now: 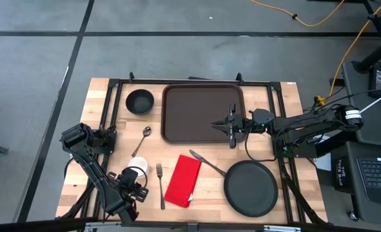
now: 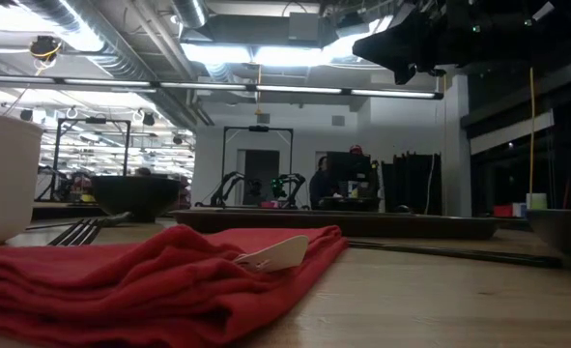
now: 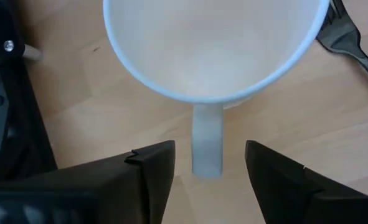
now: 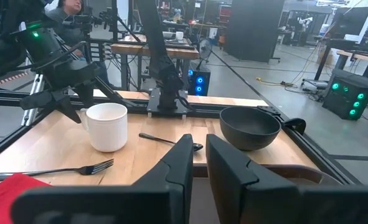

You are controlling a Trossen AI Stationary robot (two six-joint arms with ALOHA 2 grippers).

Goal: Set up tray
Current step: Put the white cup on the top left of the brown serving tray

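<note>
**One of each on the table, nothing loaded**

A pale wooden table [image 1: 113,148] with a black frame stands on a grey floor; the low view looks into a workshop with ceiling lights and more rigs.

On the table lie one tray [image 1: 196,113], one bowl [image 1: 139,101], one mug [image 1: 136,173], one plate [image 1: 251,187], one napkin [image 1: 184,180], one spoon [image 1: 142,139], one fork [image 1: 160,184] and one knife [image 1: 207,162].

The tray sits at the far middle of the table, between the bowl and the right arm, and nothing lies in it. The bowl, mug and plate hold nothing that shows.

The right gripper [image 1: 231,129] hangs over the tray's right edge, its fingers [image 4: 233,171] nearly together with only a thin gap and nothing between them. The left gripper [image 3: 208,177] is low at the near left, about half open on either side of the mug's handle [image 3: 207,140] without touching it.
</note>
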